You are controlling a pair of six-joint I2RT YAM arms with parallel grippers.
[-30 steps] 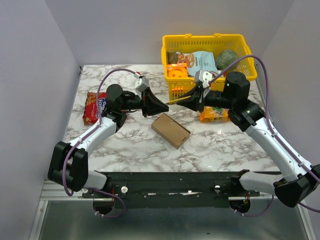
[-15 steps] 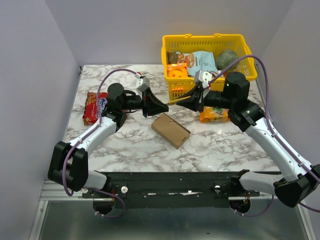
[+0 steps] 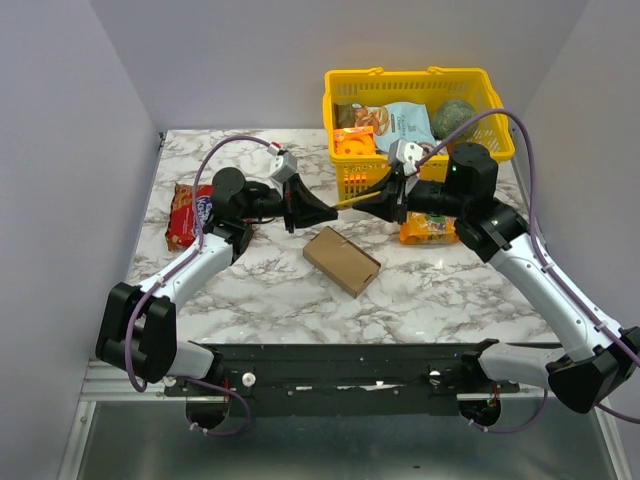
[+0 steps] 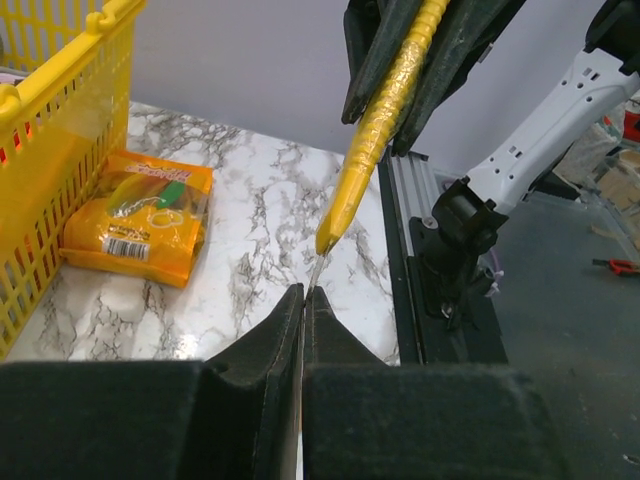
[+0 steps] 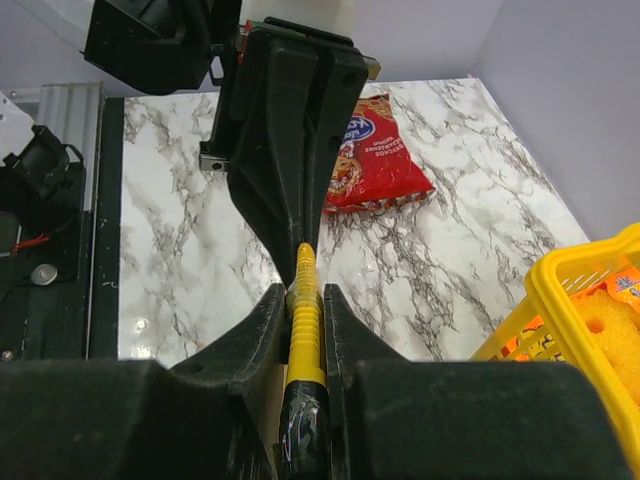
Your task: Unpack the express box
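Now the express box (image 3: pixel 341 260) lies at six o'clock of the left gripper (image 3: pixel 328 214), which pinches the yellow knife (image 3: pixel 353 201) by its blade; the right gripper (image 3: pixel 378 199) clamps the handle.

Nothing reads clearly: the red foil snack bag (image 5: pixel 378 155) carries a blurred blue-and-white logo (image 5: pixel 356 126), perhaps a brand; the orange plastic packet (image 4: pixel 140 212) bears a white barcode label (image 4: pixel 130 246).

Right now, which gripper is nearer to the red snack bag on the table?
Left. The left gripper is right of the red snack bag, over mid-table; the right gripper, shut on the yellow tool, is farther right, beside the yellow basket.
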